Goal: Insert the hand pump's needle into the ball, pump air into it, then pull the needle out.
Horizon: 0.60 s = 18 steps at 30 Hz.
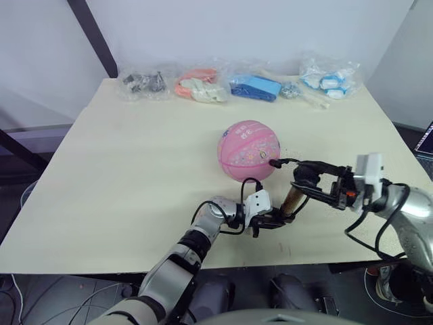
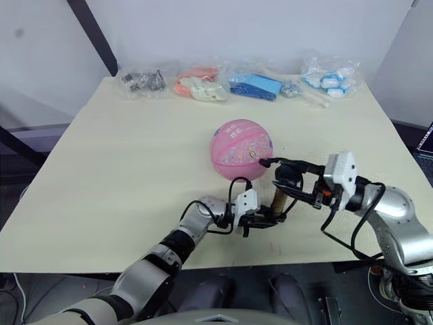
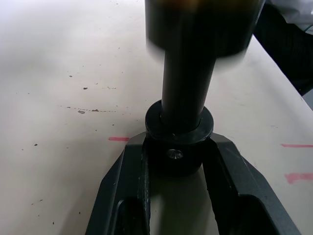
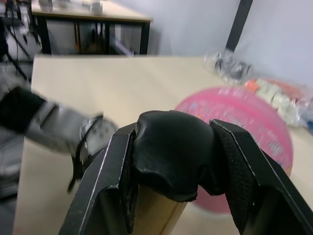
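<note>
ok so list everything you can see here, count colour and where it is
ball: 1, pink, middle of the table
hand pump: 1, bronze-gold with black ends, tilted just in front of the ball, held by both grippers
hose: 1, black, runs from the pump's top to the ball's side
bags of small parts: 4, clear, with grey, orange-white, blue and blue-white contents, in a row along the far edge
table: 1, pale cream
left gripper: 1, black, shut on the pump's lower end
right gripper: 1, black, shut on the pump's upper black cap
</note>
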Each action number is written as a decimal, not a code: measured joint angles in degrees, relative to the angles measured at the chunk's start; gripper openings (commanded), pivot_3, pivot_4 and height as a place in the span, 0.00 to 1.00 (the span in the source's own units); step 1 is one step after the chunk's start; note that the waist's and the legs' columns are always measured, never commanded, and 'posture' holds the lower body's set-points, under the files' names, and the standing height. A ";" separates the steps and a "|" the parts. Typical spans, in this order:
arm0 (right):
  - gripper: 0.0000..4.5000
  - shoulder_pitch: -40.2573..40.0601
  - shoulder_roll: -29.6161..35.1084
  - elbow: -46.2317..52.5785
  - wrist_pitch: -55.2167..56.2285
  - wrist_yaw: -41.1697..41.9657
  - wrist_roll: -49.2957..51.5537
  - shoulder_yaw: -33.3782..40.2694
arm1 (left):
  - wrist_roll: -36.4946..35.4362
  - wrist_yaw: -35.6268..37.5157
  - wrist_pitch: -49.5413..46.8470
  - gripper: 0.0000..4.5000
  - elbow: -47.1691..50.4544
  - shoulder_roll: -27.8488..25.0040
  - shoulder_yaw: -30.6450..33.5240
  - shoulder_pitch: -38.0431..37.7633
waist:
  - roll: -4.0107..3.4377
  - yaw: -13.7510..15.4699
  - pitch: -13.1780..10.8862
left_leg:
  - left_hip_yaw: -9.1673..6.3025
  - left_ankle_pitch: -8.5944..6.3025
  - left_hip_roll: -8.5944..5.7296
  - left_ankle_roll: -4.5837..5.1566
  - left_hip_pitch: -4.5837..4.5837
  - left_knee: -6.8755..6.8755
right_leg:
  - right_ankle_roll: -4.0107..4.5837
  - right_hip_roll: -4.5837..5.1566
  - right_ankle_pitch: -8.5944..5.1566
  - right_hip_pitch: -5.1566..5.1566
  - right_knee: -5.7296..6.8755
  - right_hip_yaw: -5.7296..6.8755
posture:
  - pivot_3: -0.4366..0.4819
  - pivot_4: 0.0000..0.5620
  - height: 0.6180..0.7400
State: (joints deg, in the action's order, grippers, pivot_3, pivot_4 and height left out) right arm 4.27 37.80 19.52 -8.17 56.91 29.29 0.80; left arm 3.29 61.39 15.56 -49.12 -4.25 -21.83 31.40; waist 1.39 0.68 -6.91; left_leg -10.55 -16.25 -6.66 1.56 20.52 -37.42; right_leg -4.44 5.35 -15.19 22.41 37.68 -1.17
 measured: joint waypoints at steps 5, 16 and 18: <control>0.42 -0.47 -0.11 -1.69 1.76 -0.13 -2.67 -1.83 | 0.01 -0.09 0.00 0.24 0.02 -0.02 -0.02 -0.05 | -0.07 0.02 0.02 | -0.02 0.00 0.06 0.00 -0.07 0.01 | -0.01 -0.06 -0.01 -0.09 -0.01 0.00 | 0.48 0.27 1.00; 0.42 3.96 7.02 2.05 -11.89 1.20 12.55 9.43 | -0.72 1.13 0.06 0.24 0.27 0.25 0.03 0.41 | -0.42 0.15 -0.44 | -0.01 0.03 -0.09 -0.05 0.35 0.01 | 0.04 0.13 0.02 0.18 -0.09 -0.03 | 0.48 0.27 1.00; 0.42 6.88 8.15 3.13 -14.66 0.80 17.46 12.66 | -0.77 1.14 0.06 0.24 0.27 0.24 0.07 0.50 | -0.37 0.15 -0.56 | -0.01 0.00 -0.08 0.00 0.36 0.01 | 0.04 0.16 0.02 0.19 -0.09 -0.01 | 0.48 0.27 1.00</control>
State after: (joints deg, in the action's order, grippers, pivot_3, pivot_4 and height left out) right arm 11.15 45.95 22.65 -22.83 57.71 46.76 13.45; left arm 2.52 62.53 15.62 -48.85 -4.01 -21.76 31.90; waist 1.02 0.83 -7.47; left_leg -10.57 -16.25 -6.74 1.56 20.88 -37.41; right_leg -4.40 5.50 -15.16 22.60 37.60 -1.18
